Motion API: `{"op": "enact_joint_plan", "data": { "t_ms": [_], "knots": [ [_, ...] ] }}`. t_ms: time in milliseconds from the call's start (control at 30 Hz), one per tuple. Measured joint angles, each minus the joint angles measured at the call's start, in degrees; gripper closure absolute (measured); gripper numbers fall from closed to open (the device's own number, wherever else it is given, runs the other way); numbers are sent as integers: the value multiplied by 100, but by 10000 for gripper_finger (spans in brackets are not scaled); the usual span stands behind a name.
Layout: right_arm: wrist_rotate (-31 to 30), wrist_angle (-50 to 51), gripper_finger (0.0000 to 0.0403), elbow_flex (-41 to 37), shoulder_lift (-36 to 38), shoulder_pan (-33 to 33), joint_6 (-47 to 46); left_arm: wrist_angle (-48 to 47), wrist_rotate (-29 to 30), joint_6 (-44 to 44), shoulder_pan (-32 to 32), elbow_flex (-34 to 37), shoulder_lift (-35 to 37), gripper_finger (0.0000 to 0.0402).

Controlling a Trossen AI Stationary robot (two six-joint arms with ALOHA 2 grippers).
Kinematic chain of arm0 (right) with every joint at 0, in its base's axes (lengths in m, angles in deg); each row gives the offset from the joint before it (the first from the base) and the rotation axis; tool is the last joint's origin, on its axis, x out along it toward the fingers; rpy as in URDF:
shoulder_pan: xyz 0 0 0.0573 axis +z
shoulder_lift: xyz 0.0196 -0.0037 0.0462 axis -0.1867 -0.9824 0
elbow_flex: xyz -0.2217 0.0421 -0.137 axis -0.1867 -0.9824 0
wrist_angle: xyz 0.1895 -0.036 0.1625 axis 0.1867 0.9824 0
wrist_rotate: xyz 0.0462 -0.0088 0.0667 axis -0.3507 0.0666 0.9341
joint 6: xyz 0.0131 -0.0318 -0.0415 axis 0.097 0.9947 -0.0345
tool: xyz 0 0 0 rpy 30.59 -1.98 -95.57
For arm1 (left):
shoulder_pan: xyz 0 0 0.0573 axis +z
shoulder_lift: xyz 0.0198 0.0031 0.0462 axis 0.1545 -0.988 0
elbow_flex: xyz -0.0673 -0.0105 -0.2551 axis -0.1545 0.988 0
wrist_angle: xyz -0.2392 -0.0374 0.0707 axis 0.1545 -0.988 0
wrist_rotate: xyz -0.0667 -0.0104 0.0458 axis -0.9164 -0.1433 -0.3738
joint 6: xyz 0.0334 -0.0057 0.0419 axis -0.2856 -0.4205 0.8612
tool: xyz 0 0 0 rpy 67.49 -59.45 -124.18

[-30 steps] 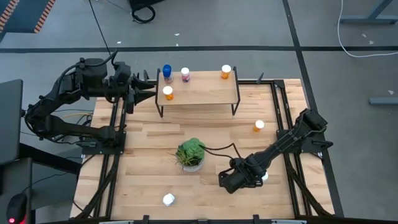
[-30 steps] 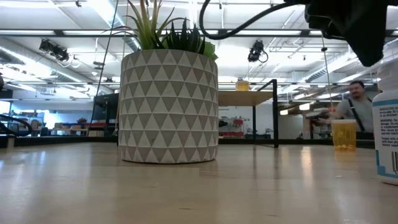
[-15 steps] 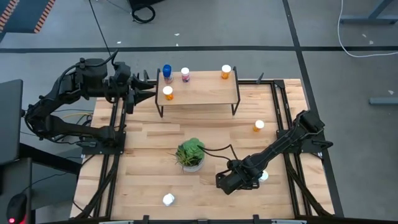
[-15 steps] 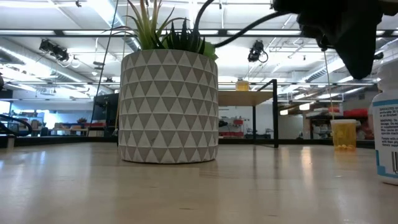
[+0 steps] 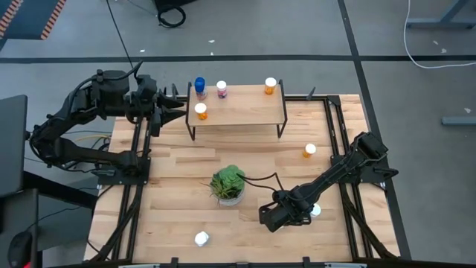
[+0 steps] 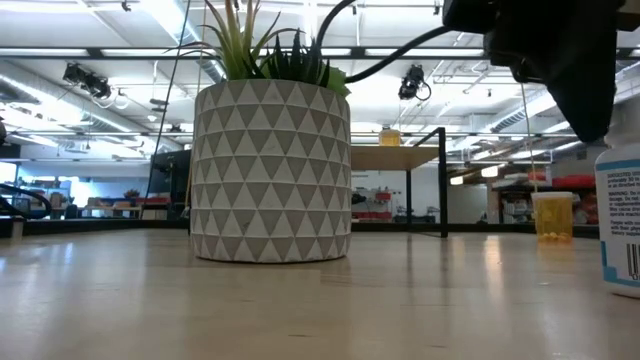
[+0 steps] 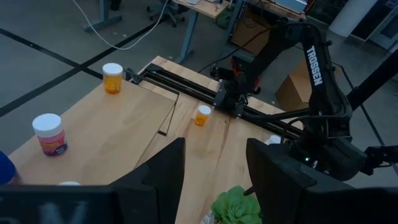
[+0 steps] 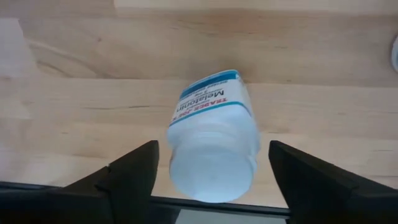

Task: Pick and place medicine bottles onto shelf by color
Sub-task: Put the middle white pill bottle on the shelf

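Observation:
A white medicine bottle [image 8: 212, 144] with a blue-edged label stands upright on the table near its right front. My right gripper [image 5: 312, 211] points down over it, open, one finger on each side and a small gap showing at both. The low view has this bottle [image 6: 622, 225] at its right edge. The shelf [image 5: 238, 104] stands at the far side. It carries a blue bottle [image 5: 199, 86], a pinkish one [image 5: 222, 89] and two orange ones [image 5: 270, 85] [image 5: 201, 112]. My left gripper [image 5: 178, 112] waits open, raised at the shelf's left end, with nothing between its fingers.
A potted plant [image 5: 228, 184] stands mid-table, just left of the right gripper. An orange bottle [image 5: 309, 150] stands on the table toward the right edge, and a white one [image 5: 201, 239] near the front edge. Black rails run along both table sides.
My right gripper has come down a little over the white bottle. A person seen beyond the table in the low view has gone from sight.

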Motion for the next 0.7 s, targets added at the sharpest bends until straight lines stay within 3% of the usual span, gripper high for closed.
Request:
{"op": "enact_joint_plan", "data": {
  "t_ms": [367,700],
  "knots": [
    [23,-24,197,11,11,0,0,-9,-2,-2,0,0,0,228],
    [290,2,203,226,2,-121,531,-124,-2,-2,0,0,0,229]
  ]
}}
